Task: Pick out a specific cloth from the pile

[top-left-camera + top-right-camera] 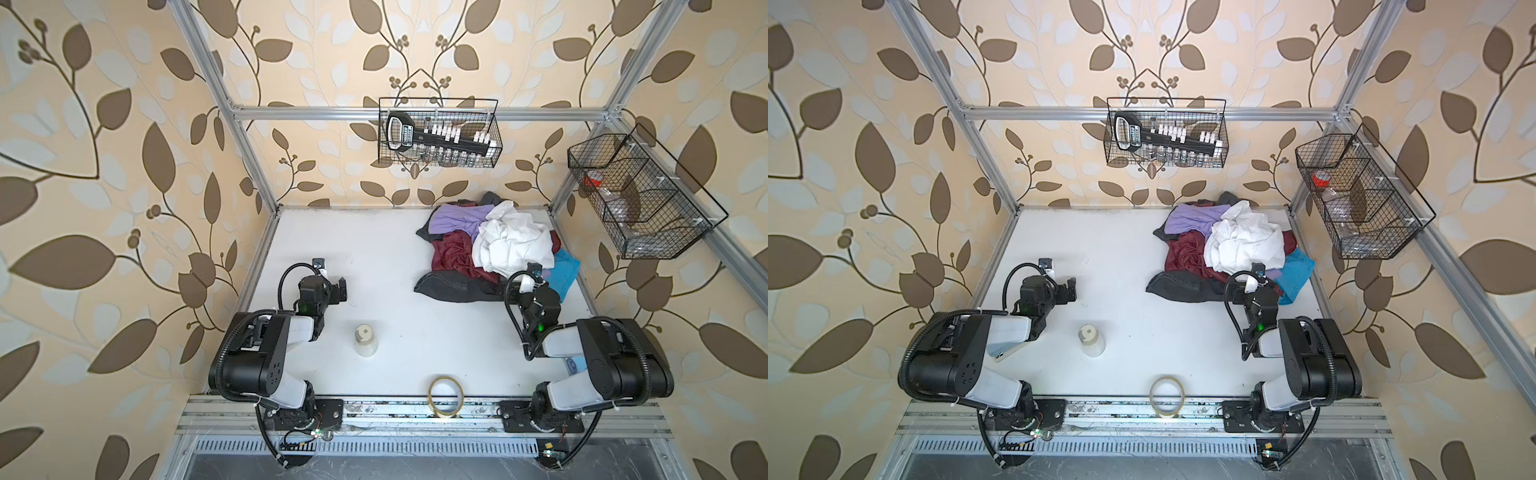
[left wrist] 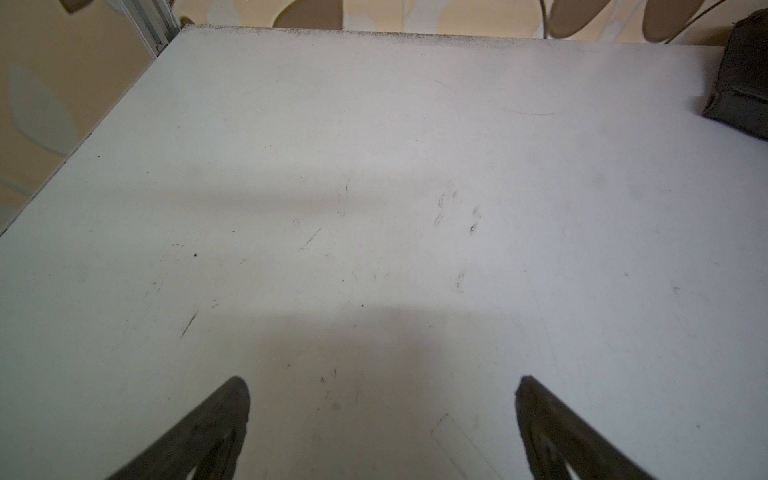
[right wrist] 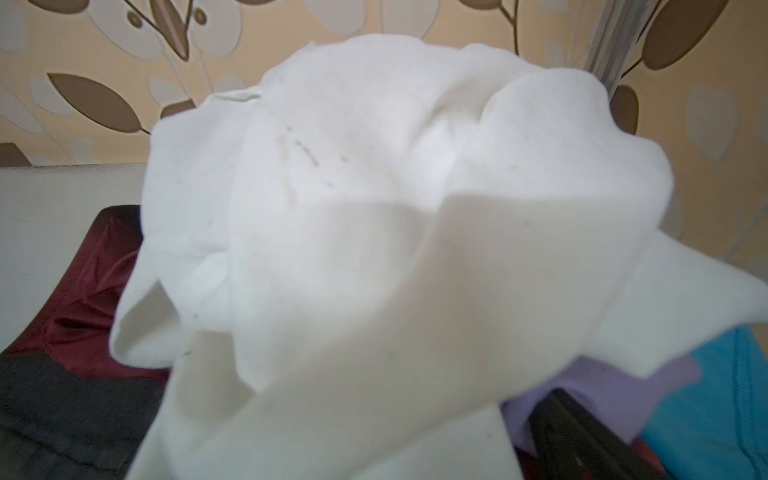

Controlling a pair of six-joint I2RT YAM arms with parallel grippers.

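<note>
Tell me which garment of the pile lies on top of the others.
The white garment: crumpled, it sits highest and covers part of the maroon cloth and the lilac cloth; the dark grey garment lies lowest.

Both top views: bright, even, diffuse light; faint shadows on the table [image 1: 374, 257]; wallpaper [image 1: 83, 208] stretches toward the edges. Right wrist view: the white garment [image 3: 374, 208] atop the pile [image 3: 715, 407] is blurred, out of focus. Left wrist view: soft shadow bands
</note>
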